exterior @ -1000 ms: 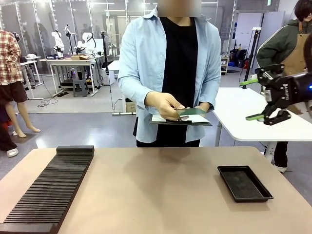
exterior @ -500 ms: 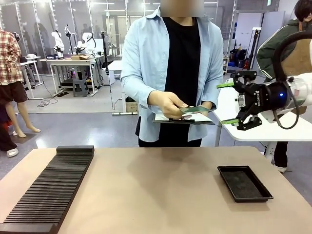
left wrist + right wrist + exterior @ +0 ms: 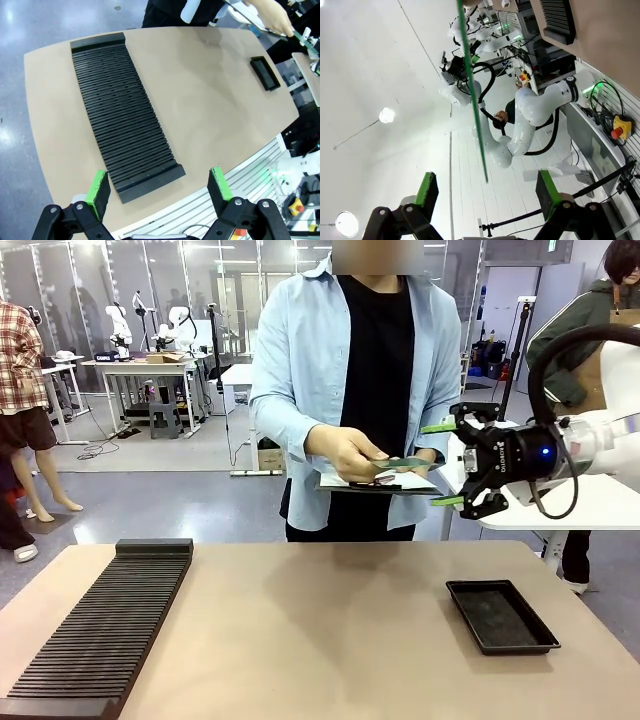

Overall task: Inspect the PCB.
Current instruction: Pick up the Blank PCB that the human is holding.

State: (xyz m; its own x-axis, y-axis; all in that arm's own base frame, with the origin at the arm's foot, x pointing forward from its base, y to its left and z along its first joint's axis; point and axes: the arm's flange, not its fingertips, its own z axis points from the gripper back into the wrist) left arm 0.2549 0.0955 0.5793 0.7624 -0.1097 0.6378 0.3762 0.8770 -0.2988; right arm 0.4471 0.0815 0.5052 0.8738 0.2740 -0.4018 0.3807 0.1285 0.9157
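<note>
Left tool (image 3: 157,181) hangs high over the bench (image 3: 210,100), jaws wide and empty. Centre frame, the person's hand (image 3: 345,452) holds the PCB (image 3: 402,463) flat above a clipboard (image 3: 375,483). At right, right tool (image 3: 443,464) points sideways, jaws wide, just beside the PCB.

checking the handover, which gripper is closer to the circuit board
Right. The right gripper hangs open just beside the circuit board in the person's hand; the left gripper is open high above the table's near edge, far off.
</note>
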